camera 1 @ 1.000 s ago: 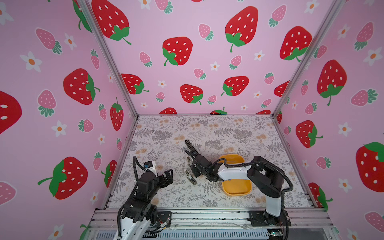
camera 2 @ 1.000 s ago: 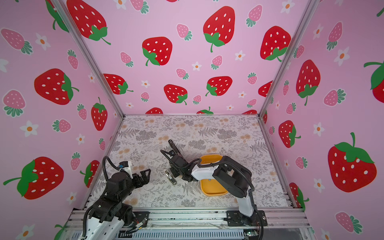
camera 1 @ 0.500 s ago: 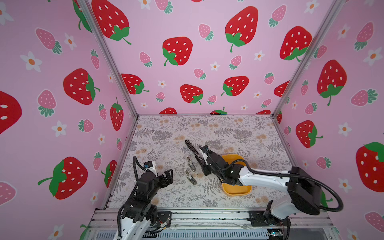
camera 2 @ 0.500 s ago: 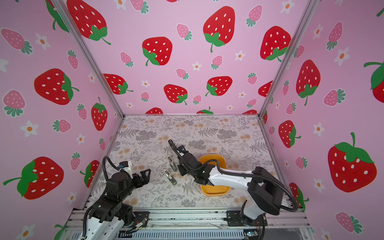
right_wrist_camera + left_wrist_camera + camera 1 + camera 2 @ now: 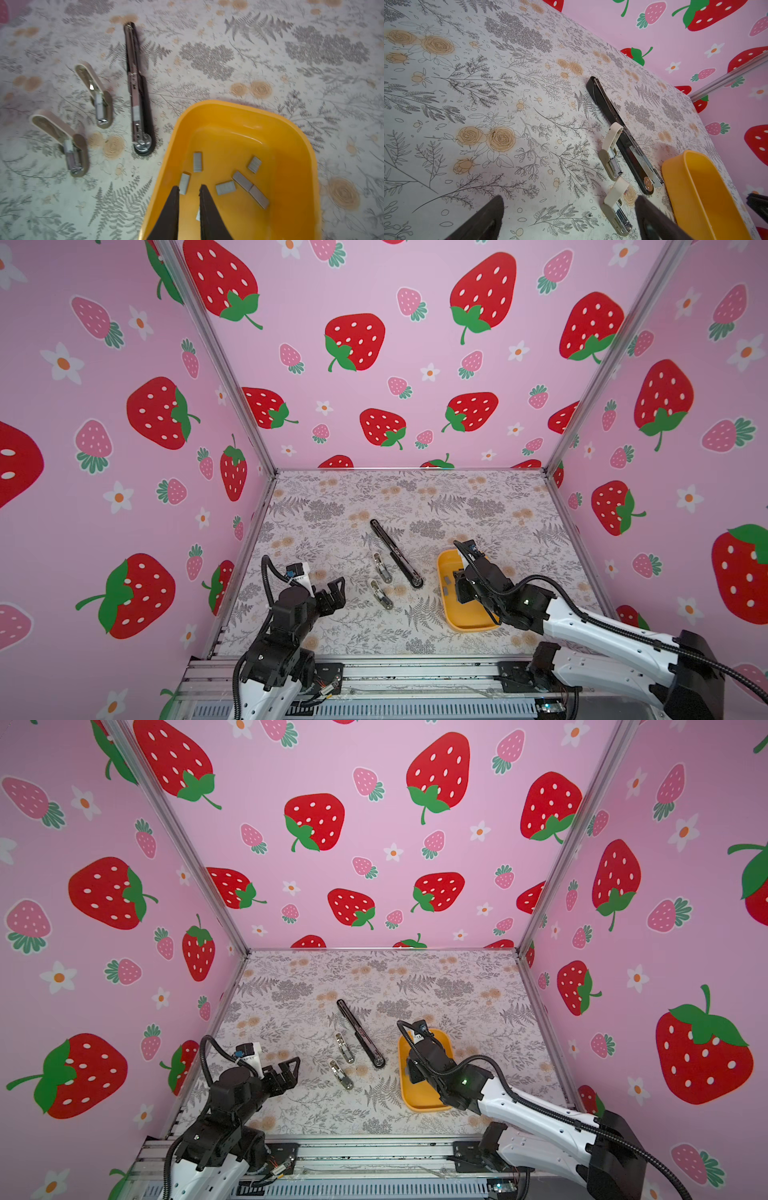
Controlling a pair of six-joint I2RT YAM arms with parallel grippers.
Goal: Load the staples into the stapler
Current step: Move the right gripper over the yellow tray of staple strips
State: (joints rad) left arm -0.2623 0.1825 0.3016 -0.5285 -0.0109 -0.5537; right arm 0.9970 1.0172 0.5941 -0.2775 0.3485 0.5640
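Hovering over the yellow tray (image 5: 228, 106), the right gripper (image 5: 189, 187) had its two dark fingers drawn close, with only a narrow slit between them. A pale sliver showed in that slit in the right wrist view, but whether it was pinched or merely lay on the tray floor could not be told. The staples (image 5: 197, 162) lay loose inside the tray as about six short grey blocks, scattered flat and mostly apart, one of them just beside a fingertip. In both top views the tray (image 5: 469, 622) sat on the flowered table (image 5: 332, 510) right of the middle, with the right gripper (image 5: 460, 587) above its left part. The black stapler (image 5: 395, 553) lay flat on the table just left of the tray, not touching it, set on a slant with its round end toward the front near the tray's rim and its thin end pointing to the back left. Its metal channel faced up in the right wrist view, and a short grey piece sat in it. Two small cream-topped staplers (image 5: 382, 568) lay just left of the black stapler, one nearer the front than the other, both with their tops swung up. The left gripper (image 5: 337, 593) hung above the table near the front left, well apart from everything, its fingers (image 5: 488, 218) spread wide and holding nothing.
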